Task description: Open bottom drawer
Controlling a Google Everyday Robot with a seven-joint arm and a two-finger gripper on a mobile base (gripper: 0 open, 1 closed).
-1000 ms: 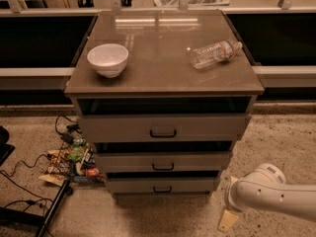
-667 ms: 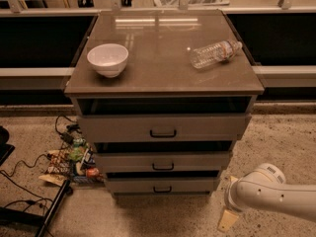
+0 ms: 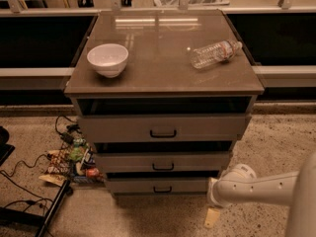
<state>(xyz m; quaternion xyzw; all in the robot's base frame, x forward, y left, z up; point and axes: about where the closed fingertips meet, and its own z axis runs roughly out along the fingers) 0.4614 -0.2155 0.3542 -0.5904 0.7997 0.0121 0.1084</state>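
Observation:
The bottom drawer is the lowest and shallowest grey front of the cabinet, with a small dark bar handle. It stands slightly out, like the two drawers above it. My gripper is low at the cabinet's front right corner, just right of and below the bottom drawer, near the floor. My white arm reaches in from the right edge. A pale finger points down at the floor. The gripper is apart from the handle.
A white bowl and a plastic bottle lying on its side rest on the cabinet top. Snack packets and cables lie on the floor left of the cabinet. A dark stand leg is at bottom left.

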